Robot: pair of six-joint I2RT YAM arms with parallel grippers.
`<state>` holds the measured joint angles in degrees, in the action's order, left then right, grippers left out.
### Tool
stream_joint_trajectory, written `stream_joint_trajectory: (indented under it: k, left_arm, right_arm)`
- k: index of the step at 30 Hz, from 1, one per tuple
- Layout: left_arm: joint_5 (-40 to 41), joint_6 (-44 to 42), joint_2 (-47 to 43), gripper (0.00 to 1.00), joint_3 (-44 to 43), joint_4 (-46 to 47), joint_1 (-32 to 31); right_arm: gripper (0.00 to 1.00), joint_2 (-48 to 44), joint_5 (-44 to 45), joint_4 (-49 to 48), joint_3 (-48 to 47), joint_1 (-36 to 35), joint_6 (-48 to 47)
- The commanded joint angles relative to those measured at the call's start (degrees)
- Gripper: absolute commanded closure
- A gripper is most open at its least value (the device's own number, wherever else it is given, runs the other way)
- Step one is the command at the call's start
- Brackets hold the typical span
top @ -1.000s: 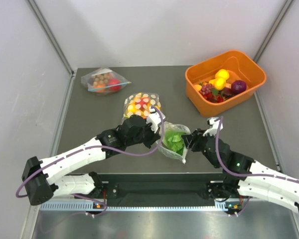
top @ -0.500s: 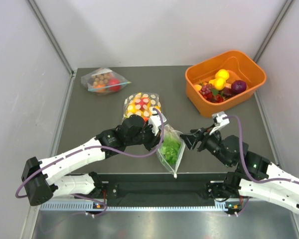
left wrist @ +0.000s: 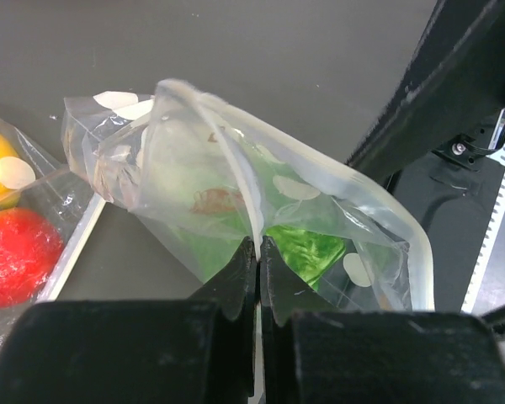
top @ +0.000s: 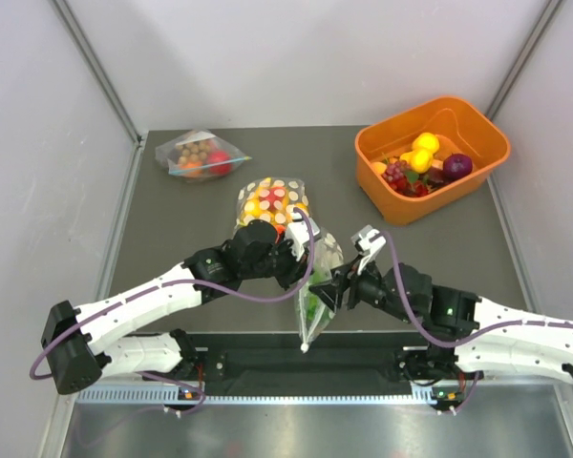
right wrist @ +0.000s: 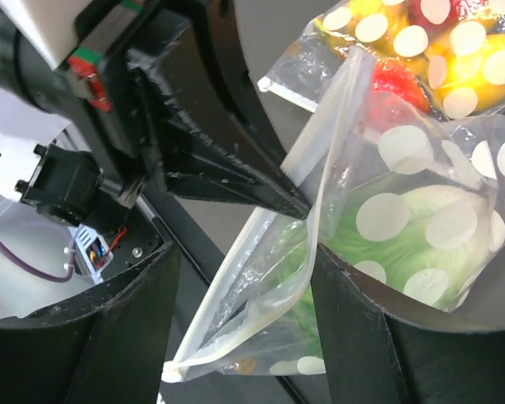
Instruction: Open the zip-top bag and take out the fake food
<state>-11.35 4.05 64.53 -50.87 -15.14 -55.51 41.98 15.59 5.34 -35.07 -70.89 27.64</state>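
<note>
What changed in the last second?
The right gripper moved in to the left, open, straddling the lip of the zip-top bag. The bag now hangs lower toward the near edge. The left gripper stays shut on it; orange bin, dotted bag, plain bag unmoved.

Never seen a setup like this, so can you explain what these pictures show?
The machine is a two-armed robot at a dark table. One picture looks down from above; the other two come from a camera on each wrist. On the table: an orange tub of fake fruit, a dotted bag of yellow and red pieces, a plain bag of brown balls. The left gripper pinches the rim of the zip-top bag, green lettuce inside. The right gripper is open around the bag.
</note>
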Motion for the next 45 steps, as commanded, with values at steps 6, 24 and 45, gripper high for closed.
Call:
stream_joint_trajectory:
  k: [6,24,45]
  left_arm:
    - [-0.7,-1.5,-1.2,1.00,-1.8,0.9,0.0]
    - [0.6,-2.4,-2.0,1.00,-1.5,0.5,0.0]
    - [-6.6,-3.2,-5.9,1.00,-0.2,3.2,0.0]
  right_arm:
    - [0.37,-5.1,16.2,3.5,-6.4,-6.1,-2.2]
    - [0.37,6.9,5.2,-0.4,-11.2,-12.2,-1.6]
    - [0.31,4.7,30.4,16.1,-0.5,-9.7,17.1]
